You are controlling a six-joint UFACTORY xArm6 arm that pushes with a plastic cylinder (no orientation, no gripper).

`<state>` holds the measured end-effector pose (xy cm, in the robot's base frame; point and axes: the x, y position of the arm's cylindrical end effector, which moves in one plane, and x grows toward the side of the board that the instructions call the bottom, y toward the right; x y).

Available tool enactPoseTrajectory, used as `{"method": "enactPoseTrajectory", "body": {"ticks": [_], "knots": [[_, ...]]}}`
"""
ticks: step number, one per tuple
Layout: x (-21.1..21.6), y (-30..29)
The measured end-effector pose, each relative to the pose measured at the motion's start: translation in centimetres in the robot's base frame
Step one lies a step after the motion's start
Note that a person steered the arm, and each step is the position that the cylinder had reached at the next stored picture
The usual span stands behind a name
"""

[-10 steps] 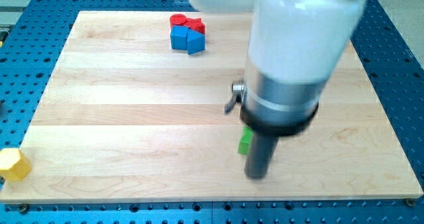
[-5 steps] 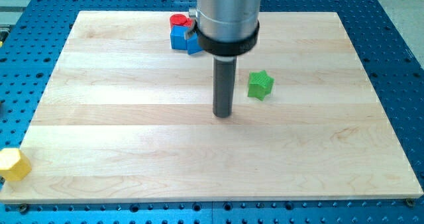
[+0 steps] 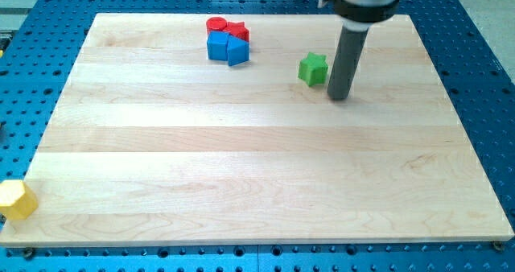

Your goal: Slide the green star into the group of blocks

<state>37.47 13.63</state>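
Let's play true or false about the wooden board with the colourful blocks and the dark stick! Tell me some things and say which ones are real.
1. My tip is just to the view's right of the green star block. True.
2. The green star block already touches the group of red and blue blocks. False: bare board lies between them, with the star to the view's right of the group.
3. The yellow block sits at the board's bottom left corner in the view. True.
4. The red blocks lie below the blue blocks in the view. False: the red ones are above the blue ones, nearer the view's top.
5. The wooden board rests on a blue perforated surface. True.
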Motion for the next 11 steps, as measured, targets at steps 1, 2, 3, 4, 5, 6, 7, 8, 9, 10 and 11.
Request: {"method": "enactPoseTrajectory", "body": {"ticks": [1,2,3,4,5,6,7,8,9,10,11], "knots": [[-4.7,-3.0],[-5.8,-5.9],[0.8,-0.3],[1.3,-3.1],[-2.0,-6.0],[-0.7,-6.5],[0.6,-6.5],[0.3,-7.7],[-0.6,-8.4],[-3.2,-8.6],[-5.9,-8.9]]}}
